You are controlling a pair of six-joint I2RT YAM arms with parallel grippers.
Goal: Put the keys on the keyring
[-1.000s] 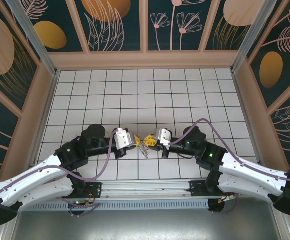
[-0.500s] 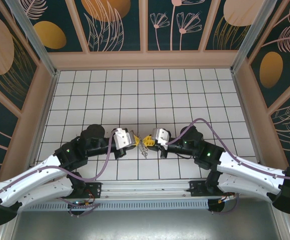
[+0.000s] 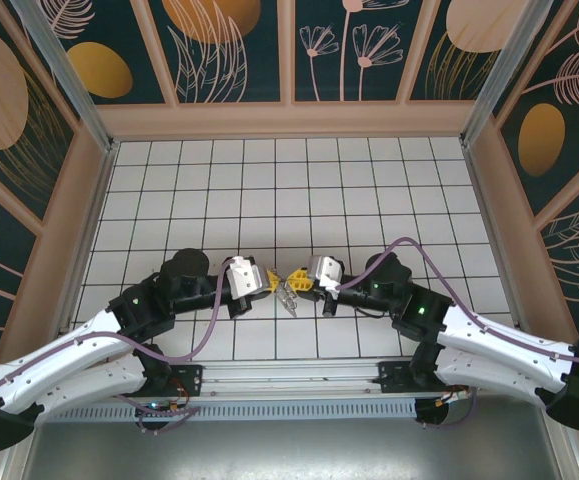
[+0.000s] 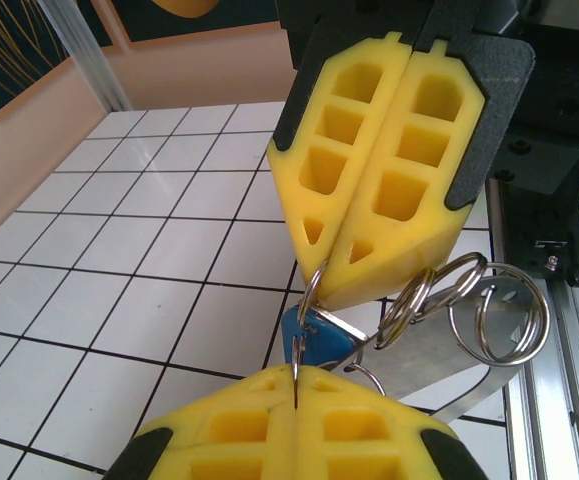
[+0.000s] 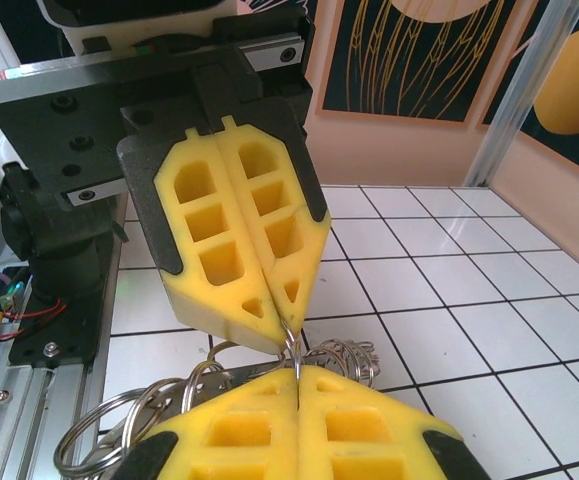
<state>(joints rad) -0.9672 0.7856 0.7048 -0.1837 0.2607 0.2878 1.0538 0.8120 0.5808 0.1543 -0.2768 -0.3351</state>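
In the overhead shot the little metal cluster (image 3: pixel 287 292) mid-frame, between the left gripper (image 3: pixel 266 279) and right gripper (image 3: pixel 296 281), is way too tiny to sort key from ring. The left arm (image 3: pixel 69 360) and right arm (image 3: pixel 509 350) both run off the bottom corners.

Left wrist view: the key (image 4: pixel 316 336) shows a good part of its blue head. The rest sits behind the yellow pads (image 4: pixel 359 425) at bottom centre, which the bottom edge chops off. Whatever either gripper pinches pokes out of the seam as thin metal.

Right wrist view: the split rings (image 5: pixel 119 430) at lower left are blurry and cut by the bottom edge, so no telling which loop is which.
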